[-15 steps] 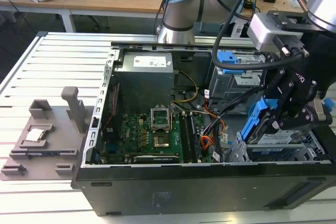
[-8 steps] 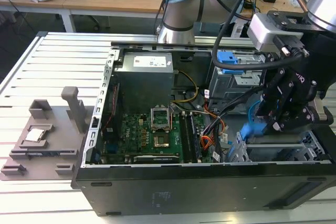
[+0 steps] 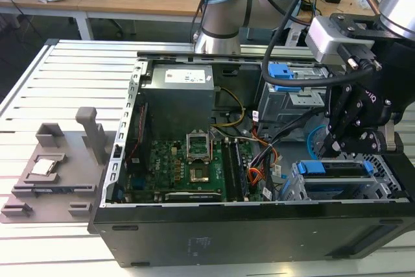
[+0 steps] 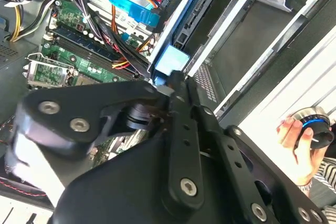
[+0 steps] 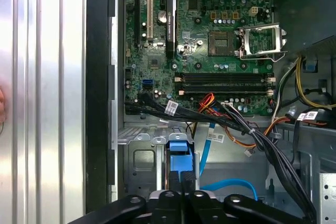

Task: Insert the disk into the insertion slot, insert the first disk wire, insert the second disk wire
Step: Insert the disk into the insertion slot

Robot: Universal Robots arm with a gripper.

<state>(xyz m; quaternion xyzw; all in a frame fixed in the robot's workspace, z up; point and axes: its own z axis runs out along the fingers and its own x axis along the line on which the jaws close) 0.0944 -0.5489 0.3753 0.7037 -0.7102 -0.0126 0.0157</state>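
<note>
In the exterior view the disk (image 3: 334, 172), silver in its blue carrier, stands on edge inside the insertion slot (image 3: 293, 189), a perforated silver cage at the case's right front corner. My black gripper (image 3: 326, 150) hangs over the disk's end on the exterior view's left. Both wrist views show the fingers shut together, tips (image 4: 176, 80) (image 5: 179, 184) against the carrier's blue end tab (image 4: 170, 60) (image 5: 178, 156). Nothing sits between them. A loose blue flat cable (image 5: 226, 184) and a bundle of black, red and orange wires (image 5: 210, 103) lie beside the cage (image 5: 142, 156).
The open case holds a green motherboard (image 3: 188, 167), a power supply (image 3: 178, 92) and a taller grey cage with a blue latch (image 3: 285, 85). A grey fixture tray (image 3: 52, 173) lies on the slatted table. A person's hand (image 4: 296, 140) holds a black-and-blue object outside the case.
</note>
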